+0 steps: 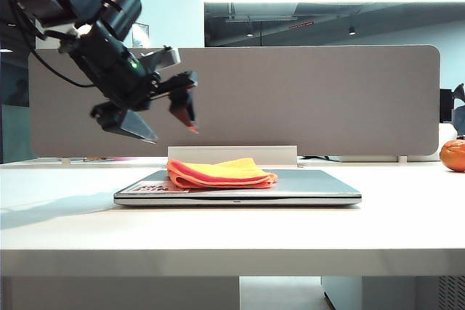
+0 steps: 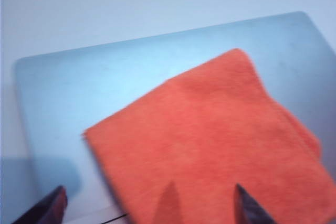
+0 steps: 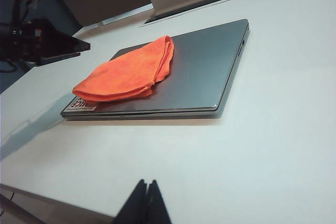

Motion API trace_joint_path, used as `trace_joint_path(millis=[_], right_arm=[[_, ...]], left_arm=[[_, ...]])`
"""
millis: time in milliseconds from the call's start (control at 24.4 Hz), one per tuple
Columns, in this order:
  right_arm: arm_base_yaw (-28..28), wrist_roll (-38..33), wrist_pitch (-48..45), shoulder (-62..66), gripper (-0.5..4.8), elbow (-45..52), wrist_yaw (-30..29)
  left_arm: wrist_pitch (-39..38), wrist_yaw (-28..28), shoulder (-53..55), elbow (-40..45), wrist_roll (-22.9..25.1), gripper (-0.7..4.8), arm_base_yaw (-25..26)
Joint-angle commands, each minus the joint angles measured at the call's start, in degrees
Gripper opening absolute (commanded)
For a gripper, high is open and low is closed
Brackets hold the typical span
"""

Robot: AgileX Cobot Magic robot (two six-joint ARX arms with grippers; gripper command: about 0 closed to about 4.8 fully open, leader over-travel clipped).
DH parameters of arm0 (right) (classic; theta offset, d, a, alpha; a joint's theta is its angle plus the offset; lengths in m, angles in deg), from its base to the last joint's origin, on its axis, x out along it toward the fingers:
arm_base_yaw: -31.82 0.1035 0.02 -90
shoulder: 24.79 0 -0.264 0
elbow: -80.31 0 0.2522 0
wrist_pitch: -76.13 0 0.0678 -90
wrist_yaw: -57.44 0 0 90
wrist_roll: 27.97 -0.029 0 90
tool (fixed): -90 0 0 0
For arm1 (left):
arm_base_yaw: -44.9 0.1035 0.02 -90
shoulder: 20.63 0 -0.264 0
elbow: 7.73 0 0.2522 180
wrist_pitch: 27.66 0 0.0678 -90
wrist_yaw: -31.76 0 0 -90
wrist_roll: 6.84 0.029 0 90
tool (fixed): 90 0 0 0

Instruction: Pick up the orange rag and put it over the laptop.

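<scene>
One broad white table (image 1: 65, 215) carries everything we see, with a grey partition panel (image 1: 327, 99) standing along its far edge. On the table lies the laptop (image 1: 305, 188), closed and flat, its silver-grey lid facing up; a white sticker with red print (image 1: 149, 188) sits at its near left corner in the exterior view. We find the orange rag (image 1: 218, 173) folded and resting on the lid, covering the left part of it and leaving the right part bare. In the right wrist view the rag (image 3: 126, 74) lies towards the sticker end of the laptop (image 3: 205, 77), with one fold just reaching the lid's edge.

Above and to the left of the rag in the exterior view, we see the left gripper (image 1: 168, 127) hanging in the air, tilted down towards the laptop, well clear of the cloth. Its jaws stand spread wide and hold nothing. From its own wrist camera the left gripper (image 2: 149, 205) looks down on the rag (image 2: 210, 145) and the lid (image 2: 94, 87), blurred.

We see the right gripper (image 3: 146, 203) low over the table's near side, apart from the laptop, its jaws pressed together and empty.

Far right on the table sits a round glossy orange object (image 1: 453, 155), cut by the frame edge.
</scene>
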Motion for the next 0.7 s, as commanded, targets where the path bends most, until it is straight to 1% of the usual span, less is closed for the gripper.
trace_joint_path(millis=[41,82,123,164,205,246,328,491,696], right_arm=[[-0.02,0.04,-0.76,-0.07,-0.05,0.22,-0.07],[0.0,0.04,-0.76,-0.07,-0.05,0.22,-0.07],[0.0,0.04,-0.76,-0.07,-0.05,0.22,-0.07],[-0.02,0.04,-0.76,-0.07,-0.05,0.22,-0.04],[-0.02,0.04,-0.76,-0.07,-0.05,0.22,-0.07],[-0.02,0.04,-0.76,-0.07,-0.05,0.22,-0.04],[-0.02,0.04,-0.76,-0.07,-0.05,0.22,-0.04],[-0.02,0.04,-0.76,-0.07,-0.05,0.22,-0.04],[-0.02,0.07,-0.76,-0.07,-0.05,0.22,-0.04]], left_arm=[[-8.41,3.37,-3.04,-1.51,0.15,3.93,1.03],[-9.77,4.28,-3.89,-1.66,0.17,3.71,1.03],[-11.34,5.09,-5.09,-1.7,0.22,2.96,1.05],[-12.61,5.51,-6.36,-1.7,0.52,1.83,1.16],[-14.21,6.23,-8.41,-1.7,1.55,0.3,1.2],[-14.88,6.36,-9.4,-1.7,1.81,-0.13,1.2],[-16.24,6.54,-11.72,-1.68,2.82,-0.06,1.2],[-17.79,6.75,-17.2,-0.59,2.78,-0.06,1.2],[-17.94,9.99,-23.15,3.34,2.75,-0.06,1.2]])
